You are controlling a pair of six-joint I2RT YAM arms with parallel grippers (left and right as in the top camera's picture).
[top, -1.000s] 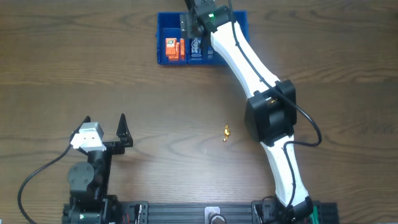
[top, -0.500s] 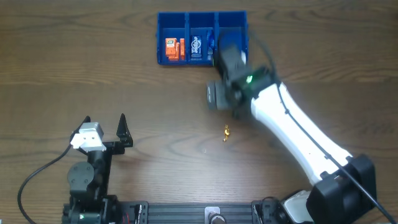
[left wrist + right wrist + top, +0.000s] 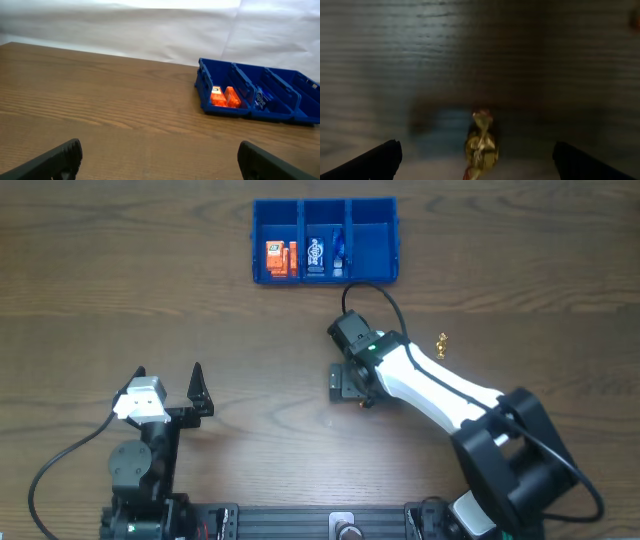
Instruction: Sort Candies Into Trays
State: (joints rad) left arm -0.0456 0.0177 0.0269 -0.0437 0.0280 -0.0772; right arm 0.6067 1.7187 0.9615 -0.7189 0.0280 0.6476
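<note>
A gold-wrapped candy (image 3: 480,144) lies on the wooden table, between the fingers of my right gripper (image 3: 480,167), which is open and low over it. In the top view that gripper (image 3: 356,390) sits at the table's middle. A second gold candy (image 3: 443,340) lies to its right, beside the white arm. The blue three-compartment tray (image 3: 373,240) stands at the far edge, with orange candies (image 3: 280,258) in its left bin and blue-white ones (image 3: 322,255) in the middle bin. My left gripper (image 3: 168,372) is open near its base, holding nothing, far from the tray (image 3: 280,102).
The right arm's white links (image 3: 450,390) and black cable loop cross the table's right half. Bare wood stretches between the left gripper (image 3: 160,162) and the tray.
My right arm swung back from over the tray and came down around the gold candy at the table's middle. Its move uncovered the second gold candy. The left arm stayed still.
</note>
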